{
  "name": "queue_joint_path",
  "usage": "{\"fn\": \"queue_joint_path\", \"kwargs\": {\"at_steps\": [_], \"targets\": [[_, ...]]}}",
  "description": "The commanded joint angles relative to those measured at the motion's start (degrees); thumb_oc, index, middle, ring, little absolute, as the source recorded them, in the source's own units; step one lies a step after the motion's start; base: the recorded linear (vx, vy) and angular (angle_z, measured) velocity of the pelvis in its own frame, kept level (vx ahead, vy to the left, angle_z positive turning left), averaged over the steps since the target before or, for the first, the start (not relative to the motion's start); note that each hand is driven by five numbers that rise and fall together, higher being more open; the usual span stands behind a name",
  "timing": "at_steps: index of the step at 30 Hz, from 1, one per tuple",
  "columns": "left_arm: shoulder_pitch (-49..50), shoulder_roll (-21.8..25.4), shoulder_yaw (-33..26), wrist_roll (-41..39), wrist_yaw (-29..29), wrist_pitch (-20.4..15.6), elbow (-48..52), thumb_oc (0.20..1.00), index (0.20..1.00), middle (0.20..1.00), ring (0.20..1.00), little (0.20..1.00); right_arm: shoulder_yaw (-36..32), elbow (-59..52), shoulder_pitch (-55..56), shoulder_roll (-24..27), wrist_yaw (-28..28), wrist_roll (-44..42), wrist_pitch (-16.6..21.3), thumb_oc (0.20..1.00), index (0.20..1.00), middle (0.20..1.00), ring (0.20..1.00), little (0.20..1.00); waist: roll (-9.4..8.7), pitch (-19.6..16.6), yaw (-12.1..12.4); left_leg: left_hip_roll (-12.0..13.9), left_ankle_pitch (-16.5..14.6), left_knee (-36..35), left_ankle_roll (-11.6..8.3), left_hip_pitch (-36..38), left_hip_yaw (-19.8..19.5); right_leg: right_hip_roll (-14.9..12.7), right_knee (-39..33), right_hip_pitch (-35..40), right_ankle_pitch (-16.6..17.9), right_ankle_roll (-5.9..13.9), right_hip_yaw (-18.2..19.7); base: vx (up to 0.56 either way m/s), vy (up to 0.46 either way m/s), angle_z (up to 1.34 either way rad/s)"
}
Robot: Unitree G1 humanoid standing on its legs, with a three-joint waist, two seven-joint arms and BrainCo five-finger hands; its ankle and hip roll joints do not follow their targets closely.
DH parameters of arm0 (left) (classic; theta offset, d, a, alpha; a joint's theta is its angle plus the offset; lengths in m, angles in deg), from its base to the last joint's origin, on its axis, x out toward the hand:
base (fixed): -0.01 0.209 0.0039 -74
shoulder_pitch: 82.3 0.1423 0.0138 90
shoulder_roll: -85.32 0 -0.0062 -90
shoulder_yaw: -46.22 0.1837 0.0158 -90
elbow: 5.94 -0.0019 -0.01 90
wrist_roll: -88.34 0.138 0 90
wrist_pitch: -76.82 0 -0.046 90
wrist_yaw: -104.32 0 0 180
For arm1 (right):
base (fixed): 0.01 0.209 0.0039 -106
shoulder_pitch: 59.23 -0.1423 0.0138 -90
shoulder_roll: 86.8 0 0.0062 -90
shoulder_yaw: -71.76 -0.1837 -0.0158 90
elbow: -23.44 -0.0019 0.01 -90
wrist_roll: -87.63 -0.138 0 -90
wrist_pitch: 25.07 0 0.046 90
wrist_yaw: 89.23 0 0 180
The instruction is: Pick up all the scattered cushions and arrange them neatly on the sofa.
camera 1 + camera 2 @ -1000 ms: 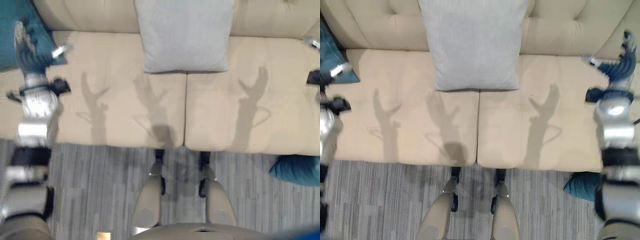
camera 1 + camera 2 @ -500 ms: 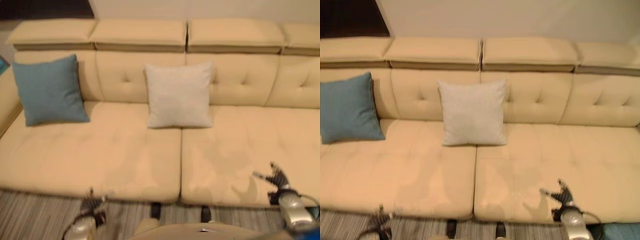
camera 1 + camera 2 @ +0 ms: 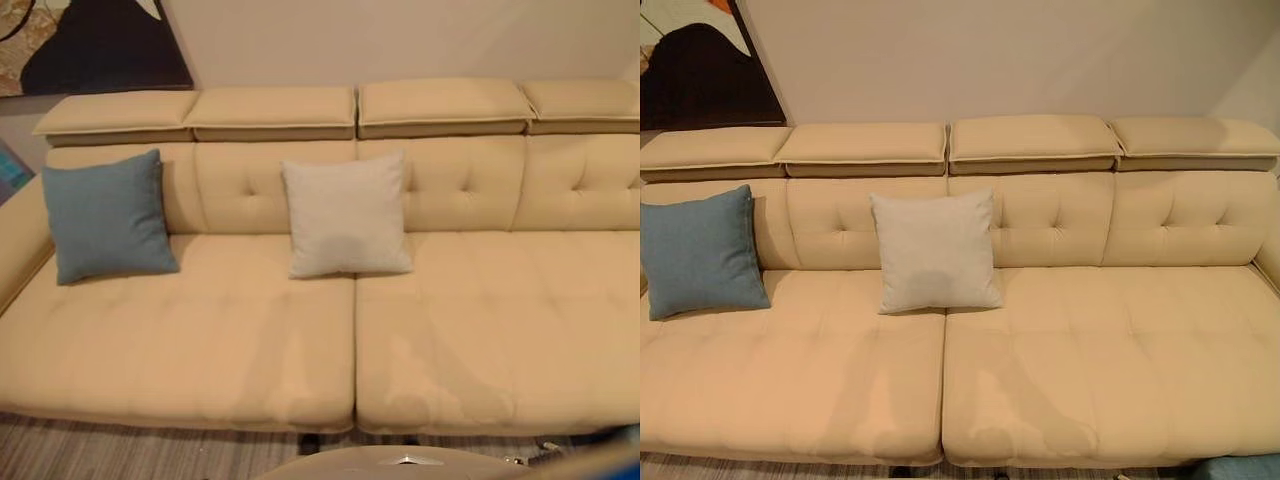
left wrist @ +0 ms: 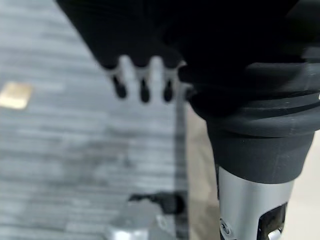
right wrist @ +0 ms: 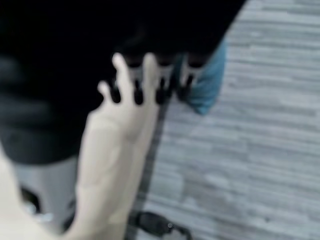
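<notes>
1. On the sofa (image 3: 300,350), a long cream one with tufted back and four flat headrests, two cushions stand upright against the backrest.
2. At the sofa's left end leans a blue cushion (image 3: 107,215), square and plump, its lower edge on the seat beside the left armrest.
3. Near the sofa's middle, right over the seam between the two seat pads, leans a pale grey cushion (image 3: 345,215), also square, well apart from the blue one.
4. Off the sofa's right front corner, a third cushion (image 5: 207,82), blue like the first, lies on the grey striped floor (image 5: 260,150).
5. Below the sofa's front edge, the left hand (image 4: 142,82) hangs over the floor, its fingers straight and loosely spread, holding and touching nothing.
6. By the sofa's right front corner, the right hand (image 5: 150,82) hangs with fingers straight and slack, empty, its dark tips near the fallen blue cushion; whether they touch it cannot be told.
</notes>
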Motion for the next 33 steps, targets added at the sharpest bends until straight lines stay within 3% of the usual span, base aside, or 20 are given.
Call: {"fn": "queue_joint_path", "kwargs": {"at_steps": [1, 3, 4, 6, 8, 9, 11, 13, 14, 16, 17, 18, 20, 21, 26, 27, 28, 31, 33], "targets": [[-3.3, 3.0, -0.2, 1.9, 0.8, -0.6, 1.3, 1.000, 1.000, 1.000, 1.000, 1.000, -0.5, 0.4, -4.5, -1.3, 1.3, -1.2, -0.7, 1.000, 1.000, 1.000, 1.000, 1.000, -7.46, 4.2, 0.2, -7.1, -5.1, 7.1, 2.05, 2.4, -0.2, -3.5, 0.1, -1.2, 0.6, 2.25, 0.4, -0.18, -0.016, 0.40], [-4.3, 2.1, 0.8, 1.6, 1.2, -0.7, 1.7, 1.000, 1.000, 1.000, 1.000, 1.000, 0.4, 0.7, -5.5, -0.8, 1.1, 0.0, -1.1, 1.000, 1.000, 1.000, 1.000, 1.000, -7.71, 4.2, 0.1, -11.3, -10.1, 10.0, 3.67, 5.1, -5.3, -3.5, 1.2, -4.4, 2.9, 2.84, 4.1, -0.23, 0.102, -0.14], [-5.0, 2.0, 1.4, 1.2, 1.1, -0.8, 2.3, 1.000, 1.000, 1.000, 1.000, 1.000, 0.7, 0.7, -5.8, -0.7, 1.3, 0.1, -1.6, 1.000, 1.000, 1.000, 1.000, 1.000, -7.06, 4.2, -0.4, -12.4, -11.4, 7.5, 4.82, 6.5, -7.1, -3.3, 2.2, -6.8, 3.8, 3.24, 5.8, -0.33, 0.259, -1.05], [-6.7, 2.2, 2.3, 0.3, 1.0, -1.4, 3.0, 1.000, 1.000, 1.000, 1.000, 1.000, 0.9, 0.7, -8.6, -0.7, 1.8, -0.2, -2.0, 1.000, 1.000, 1.000, 1.000, 1.000, -7.45, 6.1, -0.9, -15.2, -12.8, 6.4, 6.41, 6.1, -5.8, -4.4, 1.7, -11.4, 8.3, 5.83, 8.5, -0.33, 0.277, -1.59], [-6.9, 2.8, 2.4, 0.8, 0.8, -1.5, 3.3, 1.000, 1.000, 1.000, 1.000, 1.000, 1.0, 0.4, -9.1, -0.9, 1.9, -0.6, -1.9, 1.000, 1.000, 1.000, 1.000, 1.000, -7.62, 6.1, -0.5, -15.6, -12.7, 5.5, 7.15, 6.0, -4.1, -4.7, 0.8, -12.3, 8.9, 6.66, 8.8, -0.24, 0.192, -1.88], [-7.0, 3.1, 2.4, 0.9, 0.8, -1.7, 3.5, 1.000, 1.000, 1.000, 1.000, 1.000, 1.2, 0.1, -9.4, -1.2, 1.8, -0.4, -1.9, 1.000, 1.000, 1.000, 1.000, 1.000, -7.67, 6.6, -0.1, -15.5, -12.6, 5.3, 7.46, 5.9, -2.8, -4.9, 1.0, -13.1, 8.9, 6.93, 7.8, -0.30, 0.186, -1.60], [-6.8, 3.8, 2.3, 1.2, 0.8, -1.6, 3.8, 1.000, 1.000, 1.000, 1.000, 1.000, 1.7, 0.3, -9.3, -1.7, 1.7, -0.2, -1.9, 1.000, 1.000, 1.000, 1.000, 1.000, -7.27, 7.4, 1.0, -14.7, -11.5, 5.4, 7.84, 5.0, 0.0, -5.7, 5.3, -13.5, 5.8, 6.23, 1.1, -0.25, 0.096, -1.04], [-6.1, 4.0, 2.4, 1.9, 1.2, -1.3, 3.5, 1.000, 1.000, 1.000, 1.000, 1.000, 1.8, 0.6, -8.7, -1.9, 1.5, -0.1, -1.7, 1.000, 1.000, 1.000, 1.000, 1.000, -6.39, 7.5, 1.4, -13.8, -9.7, 3.9, 8.47, 4.9, 2.0, -4.9, 12.1, -11.8, 2.1, 4.71, -1.4, -0.26, 0.100, -1.23], [-5.6, 4.0, 2.3, 1.8, 1.6, -1.0, 3.1, 1.000, 1.000, 1.000, 1.000, 1.000, 1.3, 1.4, -8.2, -2.0, 1.4, -0.5, -1.7, 1.000, 1.000, 1.000, 1.000, 1.000, -5.41, 6.5, 1.6, -12.5, -8.2, 1.9, 8.94, 5.3, 3.3, -4.2, 16.6, -9.4, -1.7, 3.30, -2.5, -0.25, 0.052, -0.84], [-5.4, 3.9, 2.4, 2.0, 1.9, -0.9, 2.8, 1.000, 1.000, 1.000, 1.000, 1.000, 1.2, 1.6, -8.0, -2.1, 1.4, -0.6, -1.7, 1.000, 1.000, 1.000, 1.000, 1.000, -5.18, 6.0, 2.1, -12.1, -7.6, 1.0, 9.03, 5.5, 4.2, -4.3, 17.2, -7.0, -3.4, 2.96, -3.6, -0.18, -0.024, -0.98], [-4.9, 3.4, 2.1, 1.7, 2.3, -0.7, 2.3, 1.000, 1.000, 1.000, 1.000, 1.000, 0.9, 2.1, -7.5, -2.2, 1.4, -0.3, -1.8, 1.000, 1.000, 1.000, 1.000, 1.000, -4.80, 4.5, 4.3, -10.5, -7.3, 0.4, 8.67, 4.9, 7.7, -6.9, 16.6, -1.4, -6.5, 2.50, -10.4, -0.23, -0.179, -1.10], [-5.2, 3.2, 2.3, 2.4, 2.3, -0.7, 2.3, 1.000, 1.000, 1.000, 1.000, 1.000, 0.7, 1.7, -7.4, -2.7, 1.6, -0.5, -1.9, 1.000, 1.000, 1.000, 1.000, 1.000, -6.45, 3.9, 5.1, -10.6, -6.9, 0.2, 7.70, 4.5, 10.7, -6.2, 9.7, 2.0, -5.8, 3.56, -10.8, -0.24, -0.222, -0.96], [-5.2, 3.1, 2.2, 2.4, 2.3, -0.8, 2.4, 1.000, 1.000, 1.000, 1.000, 1.000, 0.6, 1.8, -7.4, -2.9, 1.7, -0.9, -1.9, 1.000, 1.000, 1.000, 1.000, 1.000, -6.61, 3.5, 4.9, -10.4, -6.7, 0.2, 7.50, 4.0, 11.1, -5.5, 8.2, 1.8, -5.6, 3.61, -9.8, -0.07, -0.152, -1.09], [-6.0, 2.9, 3.3, 2.5, 2.3, -0.9, 2.9, 1.000, 1.000, 1.000, 1.000, 1.000, 0.4, 1.6, -7.1, -2.9, 2.0, -1.7, -1.8, 1.000, 1.000, 1.000, 1.000, 1.000, -7.02, 3.9, 3.8, -10.1, -6.5, 1.7, 6.98, 3.1, 11.4, -4.4, 6.3, 1.6, -4.8, 3.36, -7.0, -0.04, -0.107, -0.82], [-7.9, 2.6, 6.0, 4.2, 2.8, -0.5, 3.5, 1.000, 1.000, 1.000, 1.000, 1.000, 0.2, 2.3, -6.3, -2.7, 2.2, -2.7, -2.2, 1.000, 1.000, 1.000, 1.000, 1.000, -7.92, 5.2, 2.3, -9.4, -7.2, 5.5, 5.95, 1.5, 10.2, -2.8, 2.3, 2.5, -3.1, 2.45, -4.3, -0.10, -0.121, -0.35], [-8.3, 1.6, 7.4, 4.1, 2.5, -0.7, 4.2, 1.000, 1.000, 1.000, 1.000, 1.000, 0.7, 2.9, -5.8, -2.4, 2.2, -2.3, -2.5, 1.000, 1.000, 1.000, 1.000, 1.000, -8.48, 6.3, 3.5, -14.3, -9.3, 8.6, 5.90, 1.0, -3.1, -1.9, 1.4, 1.7, -1.4, 2.20, 0.6, -0.14, -0.056, -0.85], [-8.1, 1.5, 7.5, 4.4, 2.4, -0.6, 4.0, 1.000, 1.000, 1.000, 1.000, 1.000, 0.8, 3.1, -5.5, -2.3, 2.1, -2.1, -2.4, 1.000, 1.000, 1.000, 1.000, 1.000, -8.27, 6.1, 3.3, -14.7, -9.1, 7.5, 5.79, 0.8, -4.2, -1.8, 0.9, 1.4, -0.9, 2.39, 2.0, -0.11, -0.015, -1.66], [-7.8, 1.3, 8.2, 5.6, 2.8, -0.5, 3.5, 1.000, 1.000, 1.000, 1.000, 1.000, 0.9, 3.7, -5.2, -2.1, 1.5, -1.6, -2.6, 1.000, 1.000, 1.000, 1.000, 1.000, -7.70, 5.1, 2.4, -14.5, -9.3, 4.5, 7.15, 2.2, -3.0, -1.5, 1.2, -0.6, 0.4, 3.61, 6.4, 0.00, 0.090, -1.20], [-7.6, 2.1, 8.2, 6.3, 2.8, -0.8, 3.9, 1.000, 1.000, 1.000, 1.000, 1.000, 1.5, 3.5, -6.3, -2.5, 1.4, -1.5, -2.5, 1.000, 1.000, 1.000, 1.000, 1.000, -7.50, 5.6, 2.5, -13.4, -8.7, 2.6, 8.09, 2.8, 0.8, -1.0, 4.8, -4.4, 0.9, 4.67, 8.7, -0.09, 0.169, -1.33]]}}
